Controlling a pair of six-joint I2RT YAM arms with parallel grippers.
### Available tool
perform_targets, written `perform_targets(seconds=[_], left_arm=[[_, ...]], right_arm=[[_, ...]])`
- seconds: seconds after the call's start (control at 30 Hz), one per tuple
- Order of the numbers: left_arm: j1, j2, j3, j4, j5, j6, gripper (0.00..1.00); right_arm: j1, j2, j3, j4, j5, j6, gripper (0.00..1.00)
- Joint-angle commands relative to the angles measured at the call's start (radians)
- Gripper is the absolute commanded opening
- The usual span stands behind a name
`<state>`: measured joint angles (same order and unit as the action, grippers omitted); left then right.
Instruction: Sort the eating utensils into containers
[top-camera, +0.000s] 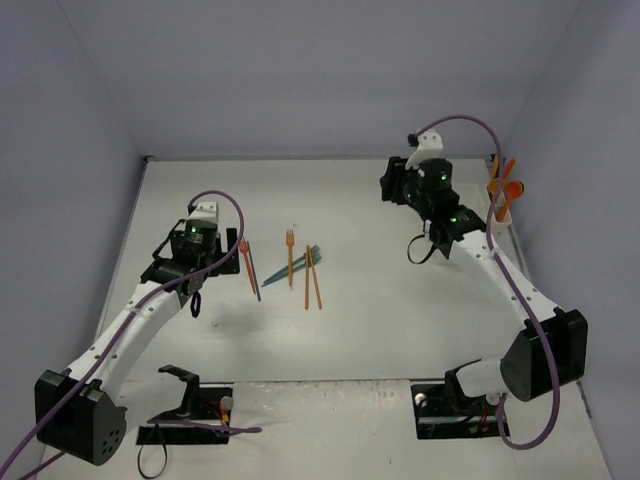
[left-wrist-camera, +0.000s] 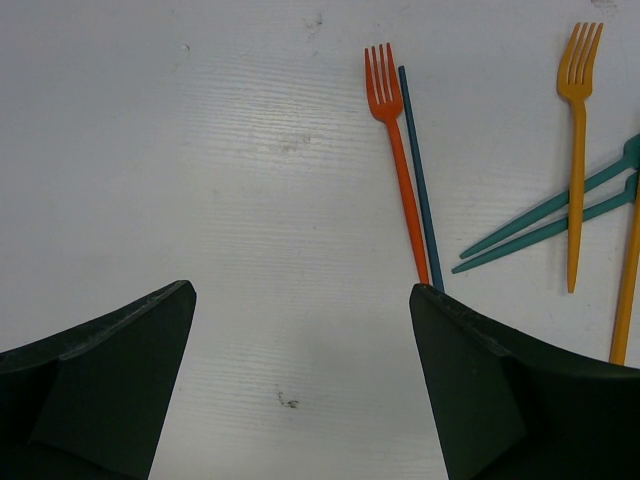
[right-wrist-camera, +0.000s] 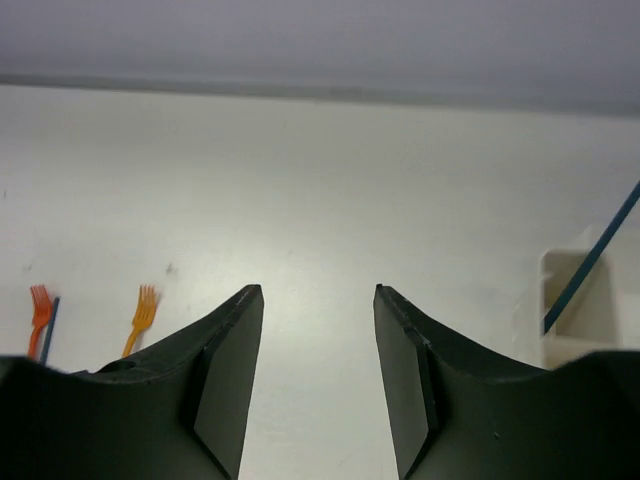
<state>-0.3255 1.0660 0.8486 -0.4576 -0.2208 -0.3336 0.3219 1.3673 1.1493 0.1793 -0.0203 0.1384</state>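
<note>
Several utensils lie mid-table: a red-orange fork (top-camera: 246, 262) beside a dark teal utensil (top-camera: 255, 282), an orange fork (top-camera: 290, 256), crossed teal utensils (top-camera: 302, 262) and orange handles (top-camera: 313, 278). My left gripper (top-camera: 222, 262) is open and empty just left of the red-orange fork (left-wrist-camera: 398, 150). In the left wrist view the gripper (left-wrist-camera: 300, 300) frames bare table, with the orange fork (left-wrist-camera: 577, 150) further right. The white holder (top-camera: 502, 208) stands at the back right with orange utensils (top-camera: 505, 180) in it. My right gripper (top-camera: 396, 186) is open and empty, raised left of the holder (right-wrist-camera: 575, 300), which holds a teal utensil (right-wrist-camera: 590, 258).
Grey walls close the table at the back and both sides. The arm bases and black mounts (top-camera: 190, 410) sit at the near edge. A small dark smudge (left-wrist-camera: 287, 401) marks the table under my left gripper.
</note>
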Motion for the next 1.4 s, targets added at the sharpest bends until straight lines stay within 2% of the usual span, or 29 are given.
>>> perform_targets(seconds=[0.0, 0.23, 0.4, 0.6, 1.03, 1.17, 1.27, 1.37], left_arm=[[0.010, -0.007, 0.031, 0.043, 0.016, -0.012, 0.87], [0.016, -0.001, 0.032, 0.042, 0.029, -0.018, 0.87], [0.017, 0.010, 0.037, 0.030, 0.020, -0.022, 0.87], [0.017, 0.012, 0.040, 0.025, 0.021, -0.022, 0.87], [0.017, 0.002, 0.038, 0.022, 0.023, -0.024, 0.87], [0.017, 0.002, 0.038, 0.022, 0.024, -0.024, 0.87], [0.017, 0.002, 0.037, 0.020, 0.023, -0.024, 0.87], [0.017, 0.000, 0.037, 0.020, 0.021, -0.024, 0.87]], right_arm=[[0.184, 0.050, 0.039, -0.243, 0.103, 0.180, 0.44], [0.396, 0.206, 0.047, -0.326, 0.137, 0.339, 0.44], [0.497, 0.350, 0.086, -0.333, 0.146, 0.375, 0.43], [0.533, 0.494, 0.146, -0.333, 0.173, 0.397, 0.40], [0.539, 0.614, 0.170, -0.331, 0.250, 0.429, 0.32], [0.539, 0.638, 0.170, -0.333, 0.264, 0.434, 0.21], [0.534, 0.634, 0.170, -0.333, 0.286, 0.435, 0.04], [0.520, 0.596, 0.171, -0.333, 0.308, 0.426, 0.00]])
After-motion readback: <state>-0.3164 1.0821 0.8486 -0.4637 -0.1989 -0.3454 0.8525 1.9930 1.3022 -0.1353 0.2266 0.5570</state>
